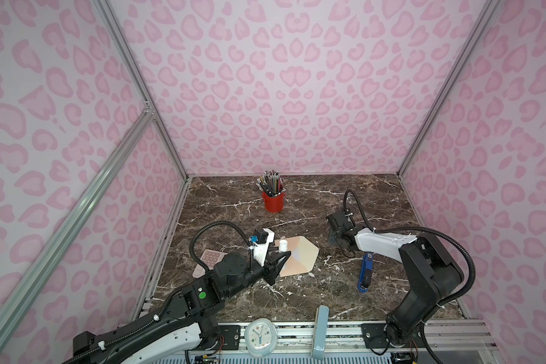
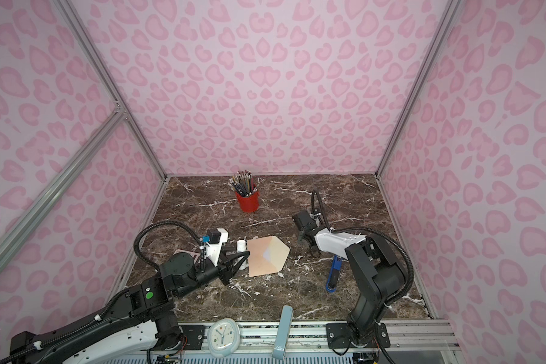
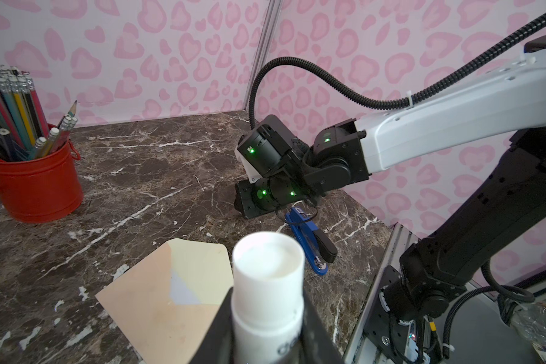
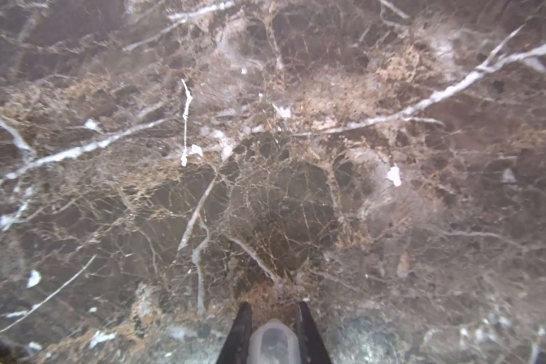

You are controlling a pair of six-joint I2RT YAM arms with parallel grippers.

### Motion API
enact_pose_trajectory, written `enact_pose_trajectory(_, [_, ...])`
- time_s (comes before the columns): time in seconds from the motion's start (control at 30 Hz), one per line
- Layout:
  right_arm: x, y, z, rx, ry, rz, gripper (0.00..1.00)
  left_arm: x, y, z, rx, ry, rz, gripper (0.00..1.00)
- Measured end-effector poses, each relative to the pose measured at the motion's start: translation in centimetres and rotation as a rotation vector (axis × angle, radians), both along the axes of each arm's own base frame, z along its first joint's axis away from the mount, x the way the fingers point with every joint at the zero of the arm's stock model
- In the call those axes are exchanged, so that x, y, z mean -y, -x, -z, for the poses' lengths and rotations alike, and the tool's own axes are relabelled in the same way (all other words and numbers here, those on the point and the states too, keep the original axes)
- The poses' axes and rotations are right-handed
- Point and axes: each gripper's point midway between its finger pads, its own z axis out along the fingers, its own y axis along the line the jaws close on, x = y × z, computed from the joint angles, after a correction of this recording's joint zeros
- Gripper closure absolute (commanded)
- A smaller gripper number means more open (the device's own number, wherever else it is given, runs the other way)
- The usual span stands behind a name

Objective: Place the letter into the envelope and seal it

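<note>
We judge sealing in hand: letter (image 3: 182, 291) sits inside envelope (image 3: 145, 309), flap (image 3: 202, 264) open, flat on table (image 1: 234, 220). The left gripper (image 3: 268, 327) pinches glue stick (image 3: 267, 277) over its edge; the right gripper (image 4: 273, 315) pinches a translucent cap (image 4: 271, 342). Next we glue the flap, then fold.

Even, soft light; blurry right-wrist close-up.

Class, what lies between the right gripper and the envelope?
Nothing: bare table between envelope and right gripper, seen in both top views.
</note>
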Motion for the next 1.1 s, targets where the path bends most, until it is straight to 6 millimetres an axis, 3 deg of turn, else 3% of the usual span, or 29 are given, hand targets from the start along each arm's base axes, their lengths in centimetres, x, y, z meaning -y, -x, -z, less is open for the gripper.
enact_pose_trajectory(0.37, [0.3,0.3,0.7,-0.003,0.007,0.003,0.67,-0.9,0.3,-0.2,0.001,-0.003,-0.016,0.93])
enact_pose_trajectory(0.63, [-0.1,0.1,-1.8,0.036,-0.014,-0.011,0.55,-1.4,0.3,-0.2,0.001,0.004,-0.030,0.93])
enact_pose_trajectory(0.8, [-1.3,-0.1,-6.1,0.100,-0.041,-0.060,0.51,-1.7,0.2,-0.3,0.006,0.007,-0.042,0.92])
enact_pose_trajectory(0.93, [-4.3,1.6,-12.4,0.239,-0.092,-0.207,0.49,-1.8,-0.3,-0.3,0.010,0.000,-0.071,0.92])
enact_pose_trajectory(1.0, [-6.8,4.0,-15.0,0.327,-0.111,-0.352,0.51,-1.7,-0.9,-0.7,0.024,0.000,-0.095,0.92])
enact_pose_trajectory(1.1, [-10.5,8.8,-16.7,0.439,-0.136,-0.616,0.51,-1.6,-2.1,-1.5,0.057,0.007,-0.140,0.93])
